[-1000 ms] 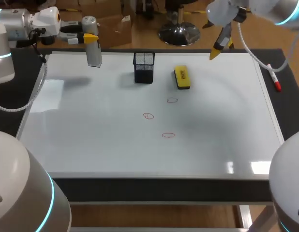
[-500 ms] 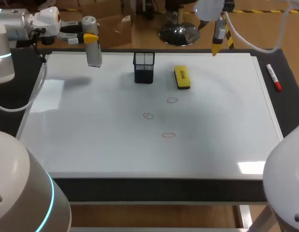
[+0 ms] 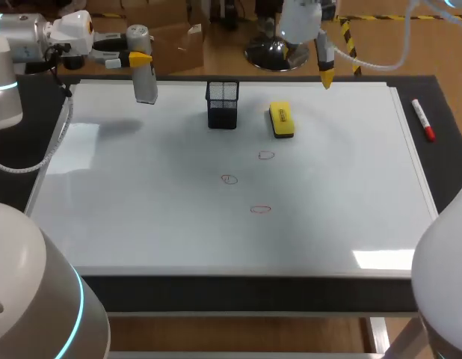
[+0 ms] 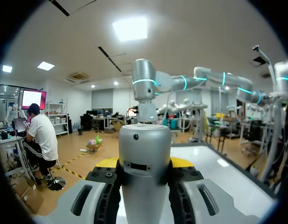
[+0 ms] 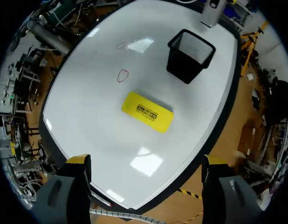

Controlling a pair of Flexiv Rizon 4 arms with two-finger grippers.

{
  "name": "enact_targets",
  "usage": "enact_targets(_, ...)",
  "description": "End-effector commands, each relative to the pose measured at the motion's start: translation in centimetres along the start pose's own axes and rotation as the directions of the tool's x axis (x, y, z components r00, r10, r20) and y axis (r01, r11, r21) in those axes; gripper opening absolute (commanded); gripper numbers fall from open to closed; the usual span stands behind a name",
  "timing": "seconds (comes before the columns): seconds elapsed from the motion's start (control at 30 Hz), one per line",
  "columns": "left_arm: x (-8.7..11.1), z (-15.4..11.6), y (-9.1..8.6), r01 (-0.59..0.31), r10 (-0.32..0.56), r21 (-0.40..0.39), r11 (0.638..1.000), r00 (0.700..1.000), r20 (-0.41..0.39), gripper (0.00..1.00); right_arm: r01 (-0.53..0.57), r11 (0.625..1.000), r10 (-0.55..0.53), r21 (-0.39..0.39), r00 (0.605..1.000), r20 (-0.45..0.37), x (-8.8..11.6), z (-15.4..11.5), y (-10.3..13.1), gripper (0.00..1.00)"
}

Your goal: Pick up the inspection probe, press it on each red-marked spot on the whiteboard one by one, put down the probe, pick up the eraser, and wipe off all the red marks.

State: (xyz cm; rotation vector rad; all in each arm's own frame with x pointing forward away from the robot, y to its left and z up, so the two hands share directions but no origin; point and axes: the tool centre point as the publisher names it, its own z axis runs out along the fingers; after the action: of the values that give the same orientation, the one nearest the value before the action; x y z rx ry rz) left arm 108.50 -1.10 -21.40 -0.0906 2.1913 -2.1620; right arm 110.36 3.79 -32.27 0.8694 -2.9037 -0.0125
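Note:
The grey cylindrical probe [image 3: 145, 78] hangs upright over the whiteboard's [image 3: 141, 217] far left corner, and my left gripper [image 3: 137, 58] is shut on its upper part. In the left wrist view the probe [image 4: 145, 168] fills the gap between the yellow-tipped fingers [image 4: 106, 164]. Three red marks [image 3: 266, 155] [image 3: 229, 179] [image 3: 260, 209] lie mid-board. The yellow eraser [image 3: 281, 120] lies flat near the far edge. My right gripper [image 3: 324, 71] hovers above the far edge, just behind the eraser [image 5: 147, 112], wide open and holding nothing [image 5: 146, 163].
A black mesh cup [image 3: 222, 105] stands left of the eraser, seen also beyond it in the right wrist view [image 5: 190, 56]. A red marker [image 3: 423, 120] lies on the black mat off the board's right edge.
My right gripper has turned near the board's far edge, barely shifting from its spot. The left arm and probe have kept still.

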Motion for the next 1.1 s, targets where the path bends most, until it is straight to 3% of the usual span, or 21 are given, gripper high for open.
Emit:
enact_targets(0.03, -0.1, 0.0, -0.2, 0.001, -0.001, -0.001, 1.000, 1.000, -0.002, 0.00, 0.098, 0.994, -0.093, 0.049, 0.991, -0.097, 0.0, 0.3, 0.6, 1.00)
enact_targets(0.27, -0.1, 0.0, -0.2, 0.001, -0.001, -0.001, 1.000, 1.000, -0.002, 0.00, 0.261, 0.965, -0.262, 0.034, 0.965, 0.028, 0.7, 1.7, 1.0, 1.00)
enact_targets(0.5, -0.1, 0.0, -0.2, 0.001, -0.001, -0.001, 1.000, 1.000, -0.002, 0.00, 0.399, 0.916, -0.399, 0.023, 0.906, 0.140, 0.9, 3.2, 1.5, 1.00)
enact_targets(0.6, -0.1, 0.0, -0.2, 0.001, -0.001, -0.001, 1.000, 1.000, -0.002, 0.00, 0.467, 0.883, -0.461, -0.031, 0.879, 0.120, 0.7, 3.7, 1.9, 1.00)
enact_targets(0.67, -0.1, 0.0, -0.2, 0.001, -0.001, -0.001, 1.000, 1.000, -0.002, 0.00, 0.502, 0.865, -0.499, 0.009, 0.857, 0.131, 0.4, 3.8, 2.2, 1.00)
enact_targets(0.87, -0.1, 0.0, -0.2, 0.001, -0.001, -0.001, 1.000, 1.000, -0.002, 0.00, 0.613, 0.790, -0.605, -0.017, 0.785, 0.135, 0.0, 4.2, 2.9, 1.00)
enact_targets(1.1, -0.1, 0.0, -0.2, 0.001, -0.001, -0.001, 1.000, 1.000, -0.002, 0.00, 0.691, 0.721, -0.689, -0.043, 0.723, 0.061, -0.6, 5.3, 3.5, 1.00)
